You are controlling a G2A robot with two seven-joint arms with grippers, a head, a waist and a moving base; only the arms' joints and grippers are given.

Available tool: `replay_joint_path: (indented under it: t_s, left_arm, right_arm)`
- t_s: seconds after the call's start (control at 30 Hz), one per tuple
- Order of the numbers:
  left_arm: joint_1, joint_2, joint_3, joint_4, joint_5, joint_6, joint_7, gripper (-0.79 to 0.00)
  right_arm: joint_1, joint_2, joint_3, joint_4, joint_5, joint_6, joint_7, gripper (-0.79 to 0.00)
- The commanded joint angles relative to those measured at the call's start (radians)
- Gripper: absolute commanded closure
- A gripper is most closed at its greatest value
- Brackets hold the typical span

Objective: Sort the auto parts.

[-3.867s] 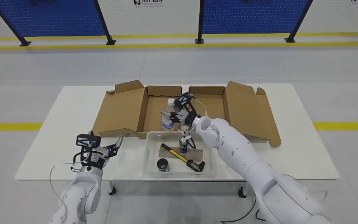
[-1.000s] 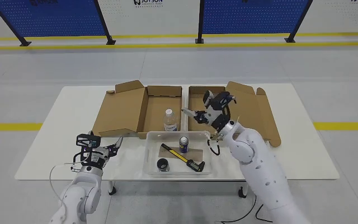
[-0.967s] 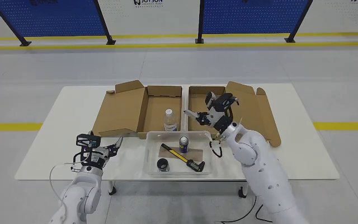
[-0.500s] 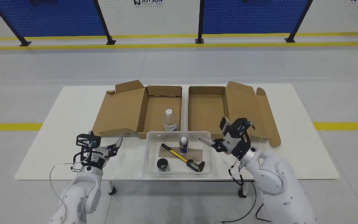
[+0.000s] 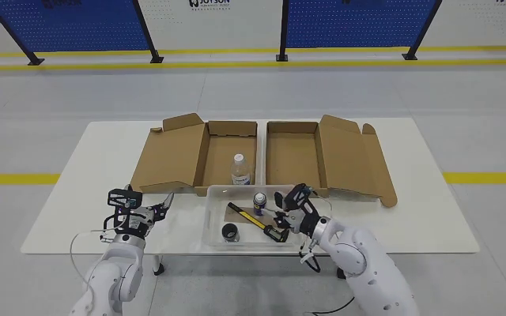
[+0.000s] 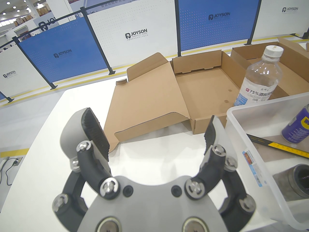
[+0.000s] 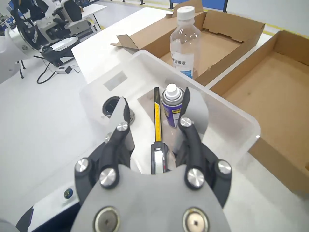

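the bin [image 5: 210, 217] sits at the near edge of the counter [image 5: 95, 189] and holds the unsorted parts. a can [image 7: 170, 114] stands upright in it. a caliper [image 7: 157, 117] lies flat on the bin floor just beside the can, and a sleeve [image 7: 109, 105] rests in the bin on the caliper's other side. just beyond the bin lie 2 open boxes, likely the sorting targets. a bottle [image 5: 240, 168] stands upright in the left box [image 5: 225, 150], just past the bin's far wall, and the right box [image 5: 291, 162] lies beside it.

the right pincer [image 7: 154, 98] hangs over the bin's right end, tilted down and pointing along the caliper. its jaws are wide and hold nothing, with the can just beside 1 finger. i judge it is lining up on the caliper or the can, but i cannot tell which. the left pincer [image 6: 149, 119] hovers high over the counter just left of the bin, aimed toward the left box. its jaws are wide and empty, and it seems parked to leave the bin free.
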Motion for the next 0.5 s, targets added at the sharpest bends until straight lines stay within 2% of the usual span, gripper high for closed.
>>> replay_joint_path:
  t_s: [0.0,0.47]
  left_arm:
    - [0.000,0.000,0.000,0.000,0.000,0.000,0.000,-0.785]
    - [0.000,0.000,0.000,0.000,0.000,0.000,0.000,-0.785]
  right_arm:
    - [0.030,-0.005,-0.027,0.052,0.000,0.010,-0.013,-0.483]
    - [0.146,-0.027,-0.115,0.230,0.015,0.061,-0.028,-0.520]
